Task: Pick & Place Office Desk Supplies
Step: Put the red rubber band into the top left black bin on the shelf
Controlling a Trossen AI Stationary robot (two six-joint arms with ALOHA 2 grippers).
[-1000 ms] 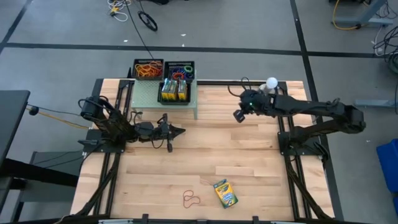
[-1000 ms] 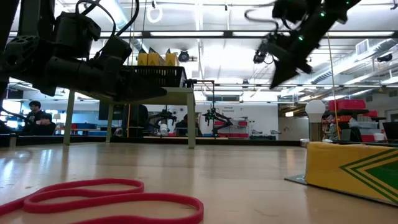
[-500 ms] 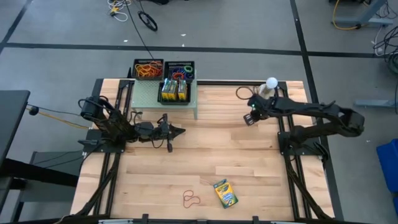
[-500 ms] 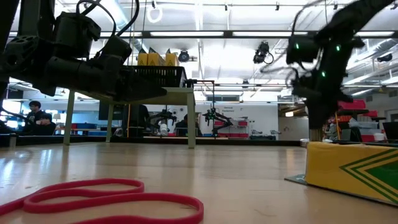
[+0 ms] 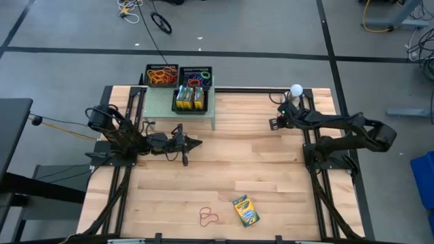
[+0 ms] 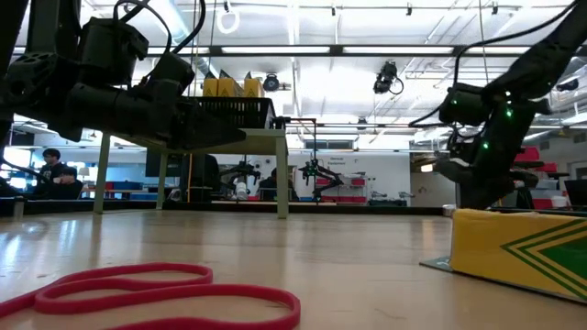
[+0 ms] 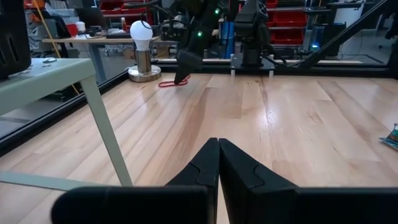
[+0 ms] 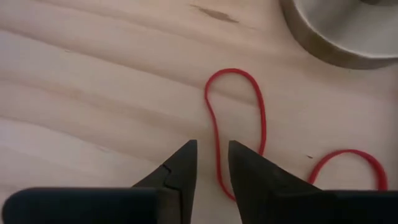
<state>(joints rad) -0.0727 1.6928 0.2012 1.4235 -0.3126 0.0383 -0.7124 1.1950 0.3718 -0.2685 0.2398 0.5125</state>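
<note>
Hovering partly open and empty, the right tool (image 8: 210,163) straddles the thin red rubber-band loop (image 8: 239,118), whose long axis runs straight ahead on the tabletop (image 8: 93,93); left tool (image 5: 193,142) waits shut.

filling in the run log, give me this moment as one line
left tool: shut, idle beside shelf | right tool: open above red rubber band near lamp stand | crayon box: on table, untouched

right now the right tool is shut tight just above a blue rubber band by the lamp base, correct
Not quite: the rubber band is red, not blue. The right wrist view shows it. And the right tool hangs open over it, by the lamp base.
</note>
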